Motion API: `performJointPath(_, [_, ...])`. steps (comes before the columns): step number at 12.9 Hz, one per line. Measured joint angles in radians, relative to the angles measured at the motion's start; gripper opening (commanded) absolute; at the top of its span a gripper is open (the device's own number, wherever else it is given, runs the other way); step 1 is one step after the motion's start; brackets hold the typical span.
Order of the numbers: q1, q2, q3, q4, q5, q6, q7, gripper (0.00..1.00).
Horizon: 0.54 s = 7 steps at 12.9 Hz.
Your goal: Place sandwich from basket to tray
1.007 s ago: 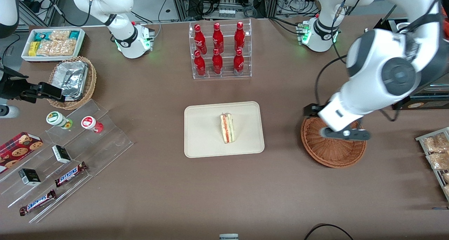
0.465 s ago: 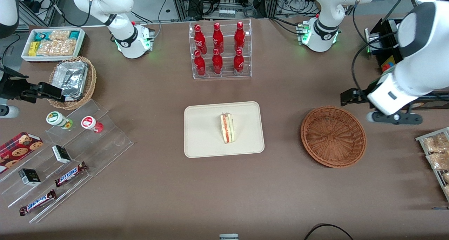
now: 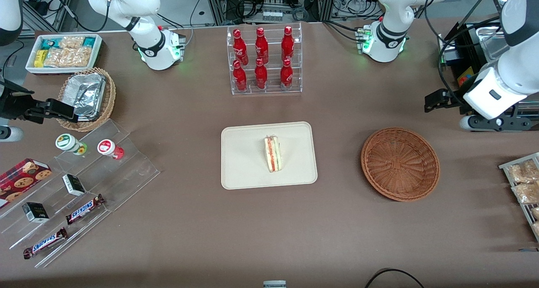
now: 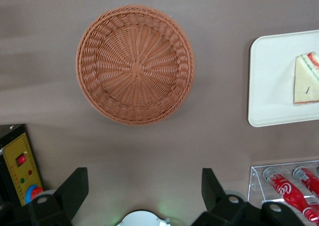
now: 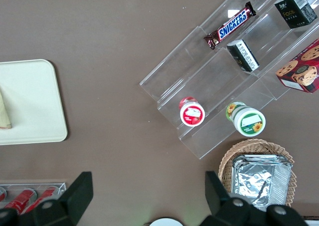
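Since a second ago the working arm has swung up and away from the basket: it hung right over the wicker then, drew off toward its own end of the surface half a second back, and now sits higher and farther from the front camera, close to the black equipment at the table's edge. The sandwich has not budged through any of that; it lies on the tray, a little off centre, its red and green layers showing along the cut edge. The basket stands empty, well apart from the tray.

The tool hangs in the air above the bare surface, near the basket but not over it, with its fingers spread wide and nothing between them. From where I stand that looks like a hand that has let go and is pulling clear so as not to brush the wicker rim or drag anything along.

The sandwich rests flat and steady, inside the low rim, so I would judge the job itself done and this the retreat to a resting pose. The rack of red bottles stands farther from the front camera than the tray, untouched and out of the arm's way. Little could go wrong now, save the arm clipping that control box beside it.
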Motion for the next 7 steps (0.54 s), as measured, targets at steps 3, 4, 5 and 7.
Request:
performJointPath(3, [0.013, -0.019, -0.007, 0.000, 0.014, -0.045, 0.016, 1.00])
performJointPath(4, [0.021, -0.026, -0.006, 0.001, 0.016, -0.063, 0.038, 1.00])
performJointPath(5, [0.027, -0.032, -0.001, 0.006, 0.017, -0.084, 0.054, 1.00])
performJointPath(7, [0.034, -0.043, 0.020, 0.019, 0.018, -0.121, 0.070, 1.00])
